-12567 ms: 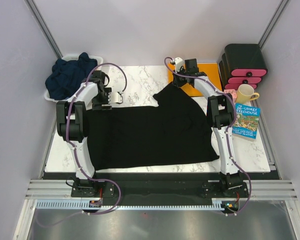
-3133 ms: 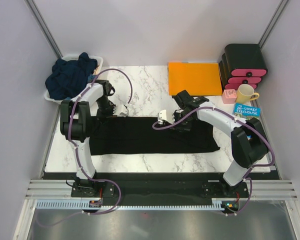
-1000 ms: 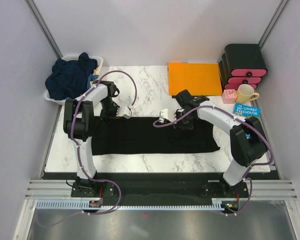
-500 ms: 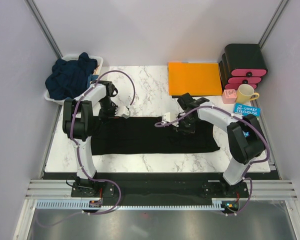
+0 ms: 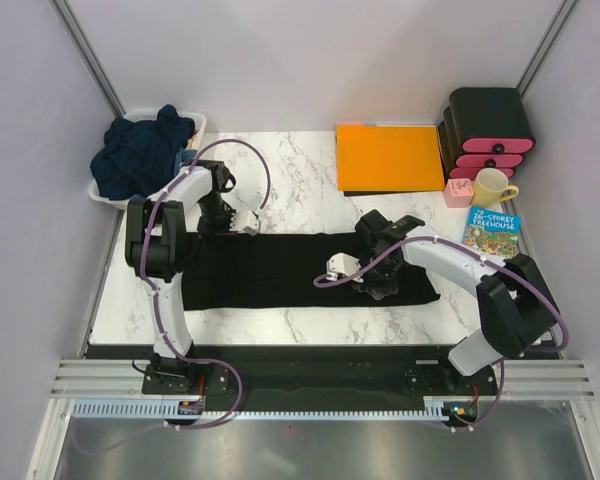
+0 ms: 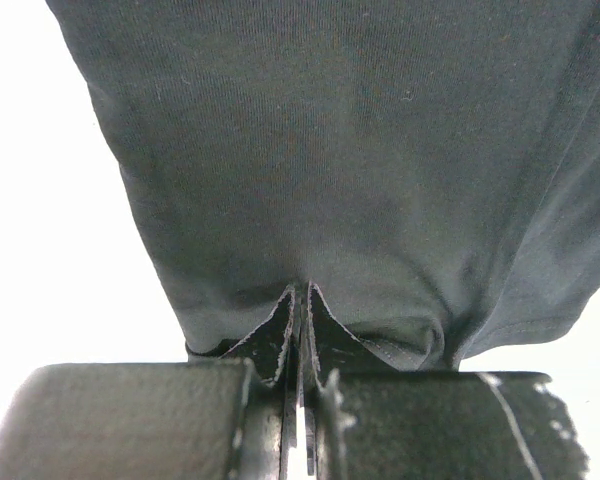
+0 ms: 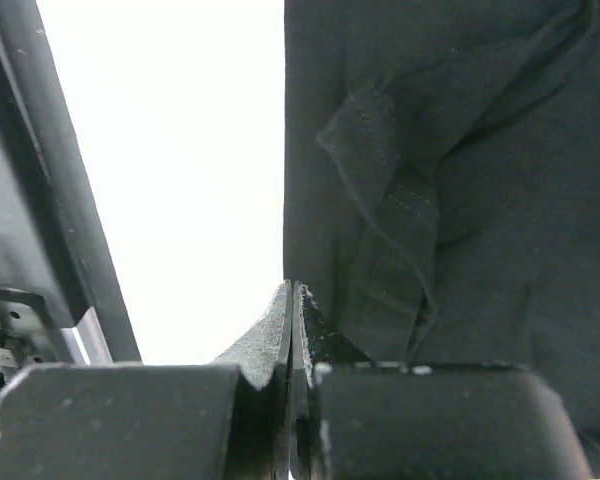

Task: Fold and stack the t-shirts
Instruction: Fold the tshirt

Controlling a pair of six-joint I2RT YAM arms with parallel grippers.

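A black t-shirt lies folded into a long narrow strip across the marble table. My left gripper is shut at the strip's far left corner. In the left wrist view its tips rest on the puckered cloth, and no fabric shows between the jaws. My right gripper is shut over the strip's right part. In the right wrist view its tips sit at the near hem of the shirt. Dark navy t-shirts lie heaped at the back left.
The navy heap fills a white basket. An orange sheet lies at the back right. Beside it stand a black box with pink drawers, a cream mug, a small pink block and a book.
The wide-spread shirt is now a narrow strip. In the last second my right gripper moved, shut, toward the strip's near edge. The left gripper barely moved.
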